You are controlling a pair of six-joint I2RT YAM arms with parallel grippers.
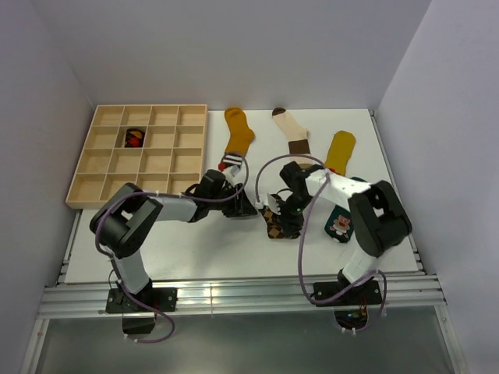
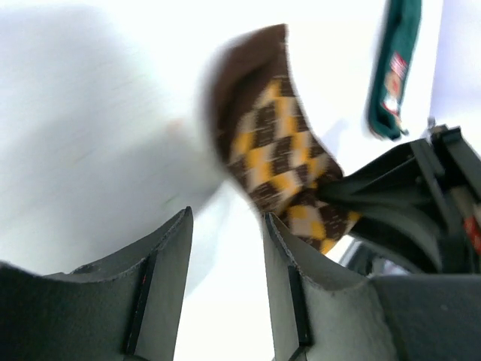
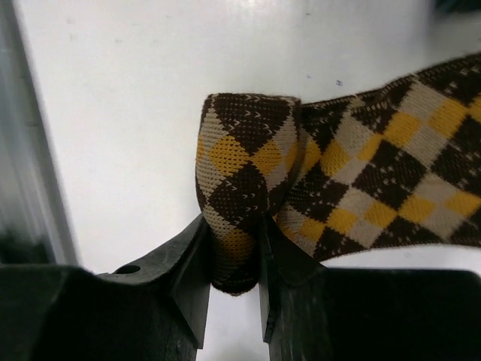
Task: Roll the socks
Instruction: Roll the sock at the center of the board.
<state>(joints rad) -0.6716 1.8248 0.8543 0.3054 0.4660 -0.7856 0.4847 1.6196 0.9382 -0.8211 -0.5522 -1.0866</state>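
Observation:
A brown and orange argyle sock (image 1: 274, 222) lies on the white table near the middle. My right gripper (image 3: 233, 259) is shut on its folded end (image 3: 244, 173), with the rest of the sock stretching away to the right. My left gripper (image 2: 225, 248) is open and empty, just left of that sock (image 2: 282, 150). In the top view the left gripper (image 1: 248, 204) sits close to the right gripper (image 1: 287, 214). A mustard sock with a striped cuff (image 1: 237, 134), a cream sock with brown bands (image 1: 294, 132), a yellow sock (image 1: 341, 150) and a teal sock (image 1: 340, 224) lie around.
A wooden compartment tray (image 1: 109, 156) stands at the back left, with a dark and red rolled item (image 1: 135, 138) in one cell. The teal sock (image 2: 392, 68) shows beyond the argyle one in the left wrist view. Walls close in on both sides.

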